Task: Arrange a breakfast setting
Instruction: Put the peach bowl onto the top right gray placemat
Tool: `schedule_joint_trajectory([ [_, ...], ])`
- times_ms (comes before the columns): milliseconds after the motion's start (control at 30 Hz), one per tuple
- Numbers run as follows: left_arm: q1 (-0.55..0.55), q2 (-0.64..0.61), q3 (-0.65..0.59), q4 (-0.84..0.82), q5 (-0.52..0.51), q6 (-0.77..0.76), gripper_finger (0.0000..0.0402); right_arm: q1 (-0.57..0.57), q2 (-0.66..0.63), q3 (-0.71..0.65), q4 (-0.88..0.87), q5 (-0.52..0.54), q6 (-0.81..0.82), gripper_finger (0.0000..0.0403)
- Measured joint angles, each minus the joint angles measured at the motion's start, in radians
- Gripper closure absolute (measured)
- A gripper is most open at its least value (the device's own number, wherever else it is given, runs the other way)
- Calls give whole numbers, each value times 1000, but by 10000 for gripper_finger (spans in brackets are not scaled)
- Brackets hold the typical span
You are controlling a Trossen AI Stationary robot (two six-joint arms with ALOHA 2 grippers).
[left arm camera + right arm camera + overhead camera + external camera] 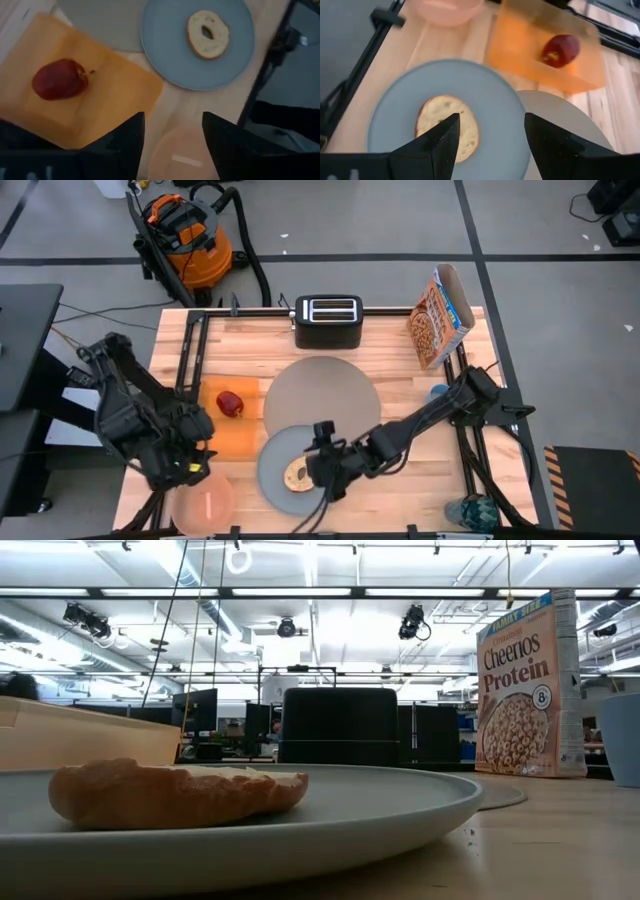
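On the wooden worktop (400,370), the left hand (190,463) hovers with fingers parted and empty above the pale pink bowl (203,502), beside the red apple (230,403) in the orange bin (232,428); the right hand (318,470) gapes empty over the bread (295,473) on the grey-blue plate (272,465).

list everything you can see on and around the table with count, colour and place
placemat: 1, grey, round, table centre
plate: 1, grey-blue, overlapping the placemat's near edge
bread: 1, toasted, ring-shaped, on the plate
bin: 1, orange, left of the placemat
apple: 1, red, in the bin
bowl: 1, pale pink, near-left corner
cup: 1, blue, right edge, mostly hidden by the right arm
toaster: 1, black, far edge
cereal box: 1, far-right corner
vacuum: 1, orange and black, floor beyond table
left tool: open, above the bowl
right tool: open, over the bread
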Motion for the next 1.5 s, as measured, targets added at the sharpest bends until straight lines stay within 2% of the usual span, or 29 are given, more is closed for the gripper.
schedule_joint_trajectory([
  [100, 61, 24, 0, 9, 1, 9, 198, -24, -22, 0, 3, 0, 39, 173],
  [167, 114, 36, 0, 43, 0, 85, 198, -39, -35, 0, 1, 0, 53, 174],
  [300, 240, 61, 0, 222, -10, 346, 198, -55, -59, 0, 2, 1, 55, 173],
  [433, 367, 77, 0, 492, -16, 646, 198, -54, -65, 0, -13, 0, 56, 174],
  [533, 447, 82, 0, 665, 25, 812, 198, -36, -70, 0, -72, -1, 88, 173],
  [700, 491, 82, 0, 759, 87, 1079, 198, 18, -79, 0, -265, -25, 232, 174],
  [767, 469, 82, 0, 748, 119, 1102, 198, 48, -79, 0, -345, -31, 282, 175],
  [900, 388, 82, 0, 593, 235, 969, 198, 97, -75, 0, -459, -41, 380, 176],
  [1100, 175, 123, -1, 338, 237, 603, 198, 117, -74, 0, -495, -51, 423, 176],
  [1300, -28, 215, 0, 339, 126, 318, 198, 111, -74, 0, -481, -84, 437, 176],
  [1400, -94, 279, 0, 341, 85, 205, 198, 109, -73, 0, -480, -92, 494, 176],
  [1500, -126, 350, 0, 358, 93, 111, 198, 110, -73, 0, -477, -119, 528, 176],
])
